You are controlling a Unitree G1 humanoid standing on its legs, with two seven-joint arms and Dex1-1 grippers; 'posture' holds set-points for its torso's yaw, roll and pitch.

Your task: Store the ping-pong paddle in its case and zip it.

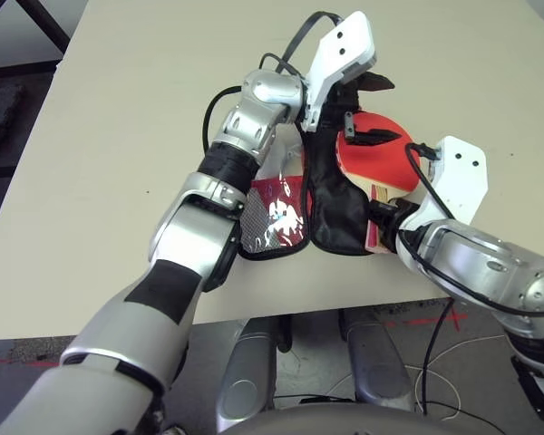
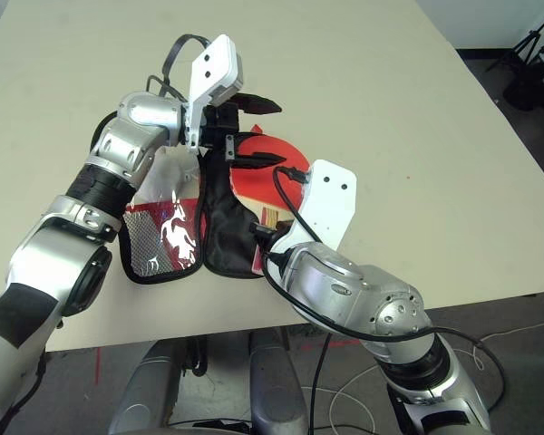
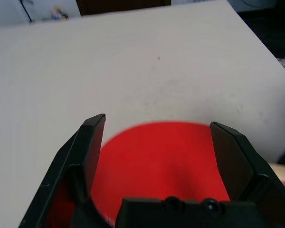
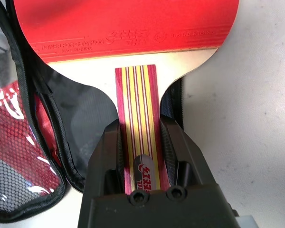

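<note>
The right hand (image 4: 141, 156) pinches the ping-pong paddle (image 4: 133, 28) handle to feed it into the case (image 1: 331, 204), while the left hand (image 3: 164, 156) hovers spread above.

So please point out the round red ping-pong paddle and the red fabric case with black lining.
round red ping-pong paddle (image 4: 133, 23): right wrist view, on its red rubber face.
red fabric case with black lining (image 1: 274, 217): left eye view, on its mesh pocket.

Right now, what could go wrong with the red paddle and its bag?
1. The right gripper pinches only the striped wooden handle of the round red ping-pong paddle, so it might tilt or slip.
2. The red fabric case with black lining lies flopped open, so the blade could catch its zipper edge.
3. The open left gripper hovers over the blade and might bump it.
</note>
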